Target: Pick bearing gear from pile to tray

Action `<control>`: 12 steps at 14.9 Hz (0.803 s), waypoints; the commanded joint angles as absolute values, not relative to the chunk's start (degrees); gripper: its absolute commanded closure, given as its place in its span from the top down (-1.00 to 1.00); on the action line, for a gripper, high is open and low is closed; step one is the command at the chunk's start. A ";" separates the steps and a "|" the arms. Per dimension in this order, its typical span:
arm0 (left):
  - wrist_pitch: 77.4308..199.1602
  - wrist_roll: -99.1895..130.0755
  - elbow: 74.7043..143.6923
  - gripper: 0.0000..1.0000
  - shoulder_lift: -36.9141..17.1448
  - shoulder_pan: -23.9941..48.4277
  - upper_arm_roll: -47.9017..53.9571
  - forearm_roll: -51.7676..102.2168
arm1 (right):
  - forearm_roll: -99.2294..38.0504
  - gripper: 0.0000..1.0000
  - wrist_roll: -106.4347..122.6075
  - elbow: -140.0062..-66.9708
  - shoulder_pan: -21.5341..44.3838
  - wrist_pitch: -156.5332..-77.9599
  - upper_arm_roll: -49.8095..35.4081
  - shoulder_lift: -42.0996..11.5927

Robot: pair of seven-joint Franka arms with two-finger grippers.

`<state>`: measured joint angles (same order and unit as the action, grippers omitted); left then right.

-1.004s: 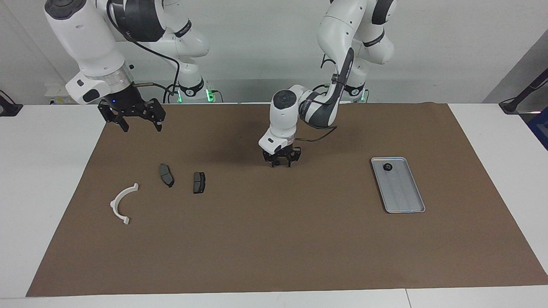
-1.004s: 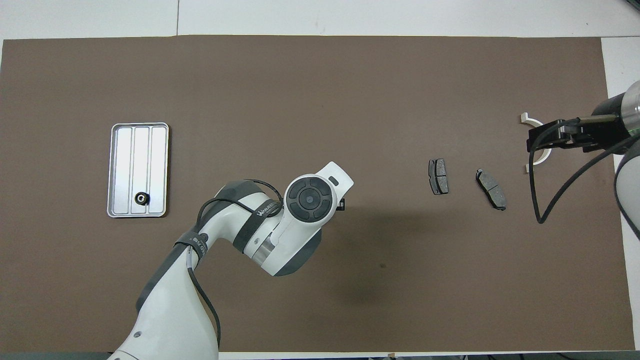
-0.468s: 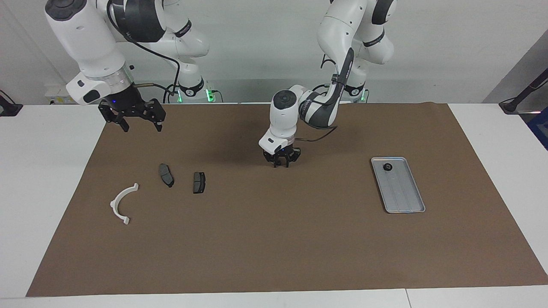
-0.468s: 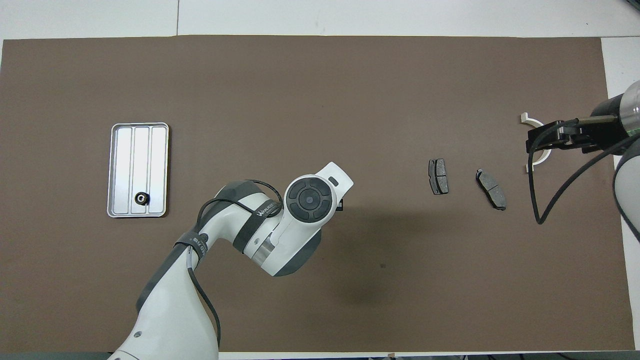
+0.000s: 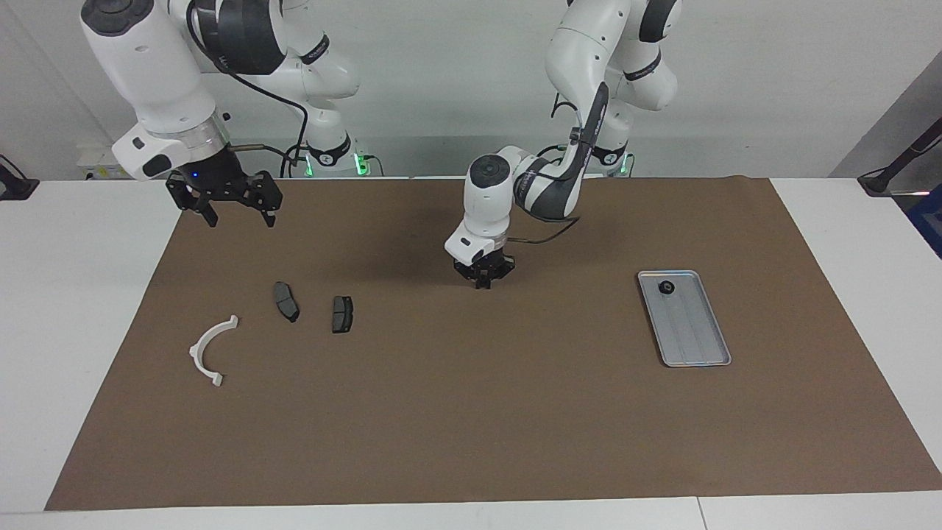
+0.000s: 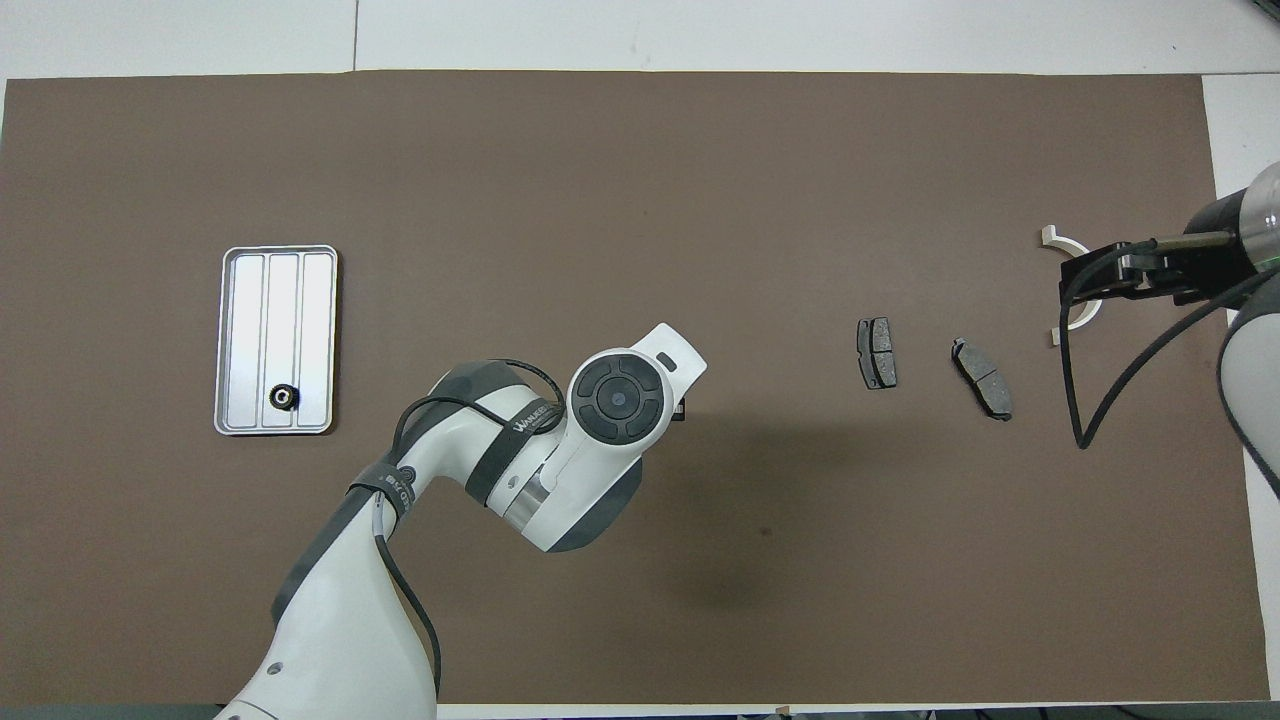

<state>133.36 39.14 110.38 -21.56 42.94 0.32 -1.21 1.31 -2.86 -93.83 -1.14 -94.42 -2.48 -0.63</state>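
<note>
Left hand (image 5: 483, 283) clenched low at frame centre.
Whether it caught a gear is hidden; lift straight, check, then carry to the tray (image 5: 695, 335) at mid-right, where one gear (image 5: 666, 288) lies. Right hand (image 5: 234, 215) waits released, upper left.

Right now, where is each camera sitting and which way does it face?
Facing view: high across the table, looking at both robots; arms show, cut off at the top, left gripper shut low on the mat, right gripper open, waiting.
Overhead view: above the robots' end, looking steeply down; left arm fills the bottom.
Shared: tray with a black gear, two brake pads, white arc.
</note>
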 commanded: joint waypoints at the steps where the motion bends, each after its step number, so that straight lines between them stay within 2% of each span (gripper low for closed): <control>1: 127.82 38.41 107.07 -1.00 -21.18 42.54 -0.17 -0.53 | 2.02 1.00 -1.05 -94.48 -1.41 -94.39 -2.81 0.09; 5: 121.74 37.79 101.70 -1.00 -20.92 39.47 -0.26 -0.70 | 1.76 1.00 -1.14 -94.40 -1.49 -94.39 -2.81 0.00; 8: 117.09 35.53 99.68 -1.00 -18.47 35.87 -0.35 -0.97 | 1.76 1.00 -1.14 -94.48 -1.49 -94.39 -2.81 0.09; 12: 111.71 28.84 98.26 -1.00 -13.63 26.65 -0.53 -0.88 | 1.41 1.00 -1.76 -94.48 -1.58 -94.57 -2.81 0.09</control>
<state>114.19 31.93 97.65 -16.79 31.35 -0.94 -1.22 1.34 -2.86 -93.83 -1.11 -94.42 -2.57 -0.63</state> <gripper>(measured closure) 0.793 0.000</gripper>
